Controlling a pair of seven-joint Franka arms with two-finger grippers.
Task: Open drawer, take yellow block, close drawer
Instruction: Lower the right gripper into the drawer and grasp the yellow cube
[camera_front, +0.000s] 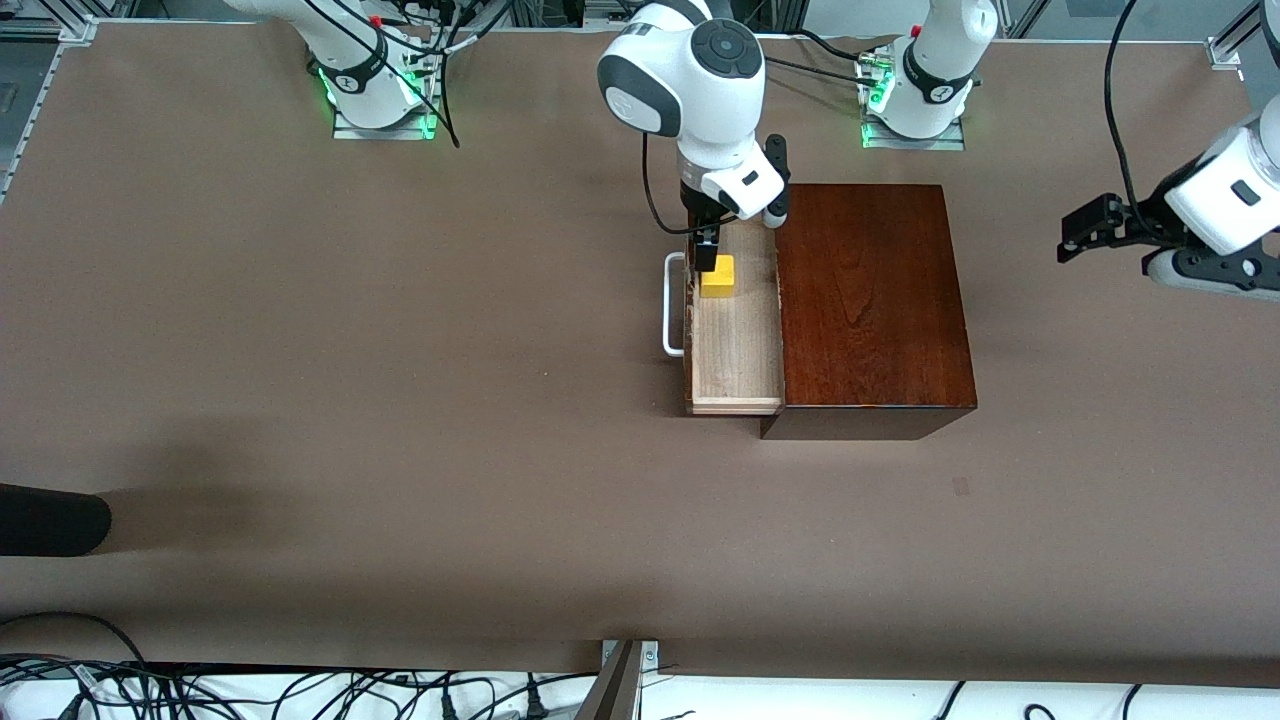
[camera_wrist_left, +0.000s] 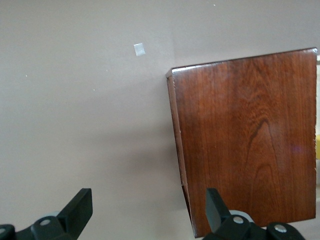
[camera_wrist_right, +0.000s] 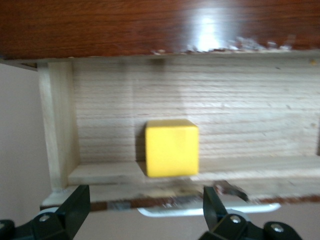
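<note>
**Mia:** Where is the yellow block (camera_wrist_right: 172, 148)?

**Ben:** It sits in the drawer (camera_front: 737, 340), which is pulled out of the wooden box (camera_front: 872, 300). The block rests right against the inside of the drawer's front wall, at the end of the tray farther from the front camera. It is straight below the gap between the right gripper (camera_front: 706, 258) jaws.

**Mia:** Are those jaws holding it?

**Ben:** No. They are wide open and hold nothing. They hang well above the block.

**Mia:** What could go wrong?

**Ben:** I think one jaw could bump the drawer's front wall or the white handle (camera_front: 673, 305) on the way down, because the block is so close to that wall. Then the jaws might stop too high and only pinch the top of the block. It could slip out.

**Mia:** Anything else?

**Ben:** If the jaws come down a bit crooked, one could land on top of the block and push it sideways.

**Mia:** And the other arm?

**Ben:** The left gripper (camera_front: 1085, 232) waits over the bare counter (camera_front: 400, 400) by the box, jaws open and empty.
</note>
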